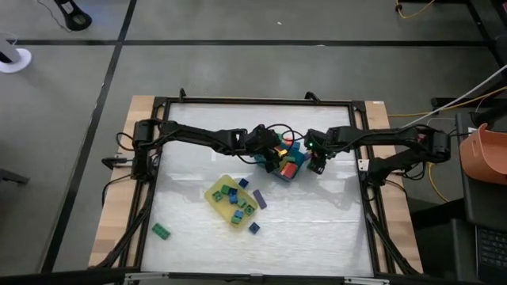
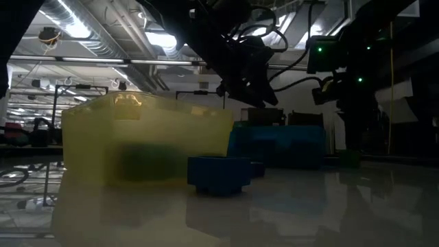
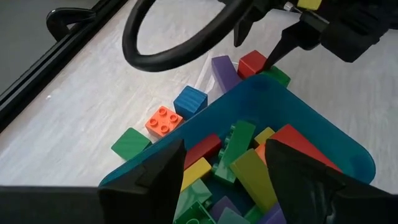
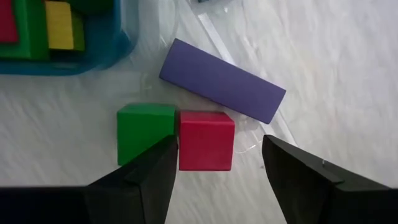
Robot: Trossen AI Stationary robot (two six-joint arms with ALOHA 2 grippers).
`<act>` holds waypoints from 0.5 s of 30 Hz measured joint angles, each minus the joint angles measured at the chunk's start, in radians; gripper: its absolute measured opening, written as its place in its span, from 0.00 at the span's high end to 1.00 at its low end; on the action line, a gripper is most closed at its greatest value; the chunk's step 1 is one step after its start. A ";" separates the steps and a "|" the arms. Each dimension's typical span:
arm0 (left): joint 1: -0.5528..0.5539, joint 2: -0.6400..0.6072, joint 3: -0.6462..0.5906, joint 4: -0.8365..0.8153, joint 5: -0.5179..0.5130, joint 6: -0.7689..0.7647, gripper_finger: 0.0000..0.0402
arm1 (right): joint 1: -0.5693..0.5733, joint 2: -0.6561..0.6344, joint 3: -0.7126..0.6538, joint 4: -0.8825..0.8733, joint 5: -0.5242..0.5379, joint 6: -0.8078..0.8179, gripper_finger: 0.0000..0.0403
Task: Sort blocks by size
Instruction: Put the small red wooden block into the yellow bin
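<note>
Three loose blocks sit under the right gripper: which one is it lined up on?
The red cube block, framed between the open right gripper; the green cube block sits beside it, the long purple bar block beyond.

Your overhead shot is evenly lit, with mild glare streaks on the white table [image 1: 317,229]. The table-level shot is dim and backlit: ceiling lights [image 2: 164,41] blow out, the arms are silhouettes, and the near yellow tray [image 2: 137,147] is a blur. Your wrist shots are bright, with soft shadows; the fingers [image 4: 134,186] are out of focus.

table [image 1: 317,229]: white top
centre: teal-blue tray [image 1: 291,162]
6 o'clock: yellow tray [image 1: 215,194]
8 o'clock: green block [image 1: 162,231]
</note>
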 joint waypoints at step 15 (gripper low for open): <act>0.000 0.000 0.000 0.000 0.000 -0.003 0.48 | 0.000 0.008 0.000 0.010 -0.008 -0.009 0.41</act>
